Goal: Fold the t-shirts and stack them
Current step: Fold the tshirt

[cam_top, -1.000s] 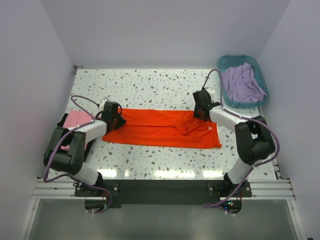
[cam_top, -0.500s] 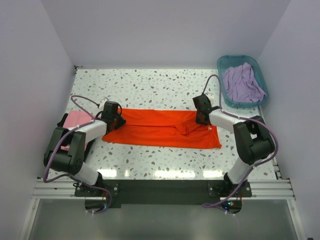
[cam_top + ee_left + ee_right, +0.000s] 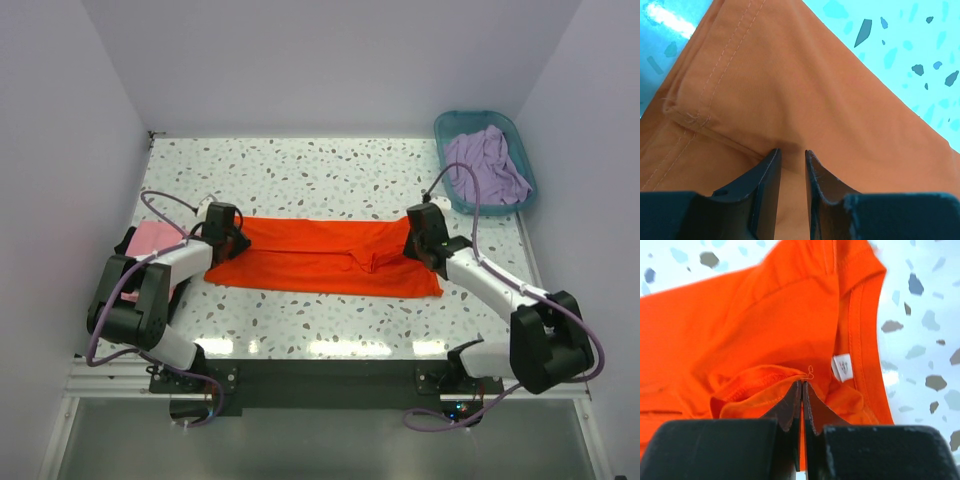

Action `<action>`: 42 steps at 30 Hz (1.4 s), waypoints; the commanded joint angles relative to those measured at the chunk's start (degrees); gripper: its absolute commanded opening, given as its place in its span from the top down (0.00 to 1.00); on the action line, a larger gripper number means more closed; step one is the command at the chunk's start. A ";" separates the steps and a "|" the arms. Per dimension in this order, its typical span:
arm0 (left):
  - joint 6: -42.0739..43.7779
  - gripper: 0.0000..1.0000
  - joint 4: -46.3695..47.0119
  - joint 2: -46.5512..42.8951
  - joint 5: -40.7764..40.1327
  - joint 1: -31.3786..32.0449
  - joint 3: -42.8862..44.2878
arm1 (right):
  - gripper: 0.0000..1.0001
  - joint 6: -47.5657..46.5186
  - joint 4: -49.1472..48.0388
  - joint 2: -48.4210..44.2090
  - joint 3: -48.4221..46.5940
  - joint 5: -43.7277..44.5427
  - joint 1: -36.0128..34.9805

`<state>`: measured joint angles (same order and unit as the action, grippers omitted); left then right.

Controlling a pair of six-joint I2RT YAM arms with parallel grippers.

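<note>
The orange t-shirt [image 3: 320, 258] lies folded into a long strip across the middle of the table. My left gripper [image 3: 228, 238] is at its left end; in the left wrist view its jaws [image 3: 792, 151] stand narrowly apart, just over the orange cloth [image 3: 790, 90] beside a stitched hem. My right gripper [image 3: 420, 238] is at the shirt's right end; its jaws [image 3: 802, 382] are shut on a bunched orange hem next to the white neck label [image 3: 842, 366]. The pink t-shirt [image 3: 152, 240] lies folded at the far left. The lavender t-shirt [image 3: 485, 165] lies crumpled in the basket.
The teal plastic basket [image 3: 470, 117] stands at the back right corner. A dark edge [image 3: 127, 242] shows beside the pink shirt; I cannot tell what it is. Walls close in the table on three sides.
My right arm has swung its elbow out toward the near right, and its gripper has shifted a little right and nearer along the shirt's right end. The left gripper has not moved.
</note>
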<state>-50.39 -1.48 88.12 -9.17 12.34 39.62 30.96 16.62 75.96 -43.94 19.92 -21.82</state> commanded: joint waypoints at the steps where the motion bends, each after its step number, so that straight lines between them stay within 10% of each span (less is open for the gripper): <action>1: 0.12 0.69 -0.37 -1.81 -0.32 -0.74 -0.15 | 1.00 2.26 -0.01 -3.71 4.12 -2.43 -0.06; 14: 1.96 0.64 0.51 -2.51 1.78 -1.00 0.11 | 0.65 1.40 3.50 -18.48 9.76 -3.40 -0.76; 24: 2.75 0.63 0.07 -2.77 1.96 -1.00 1.87 | 0.68 -4.85 2.89 0.22 -5.17 5.82 -16.92; 42: 3.11 0.63 -0.63 -2.34 2.14 -1.00 2.48 | 0.72 -0.29 3.76 15.44 -9.49 7.50 -22.38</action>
<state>-48.40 -2.28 87.24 -7.22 11.90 40.05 28.53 20.18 90.96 -52.10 24.75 -43.79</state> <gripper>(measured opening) 0.367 0.283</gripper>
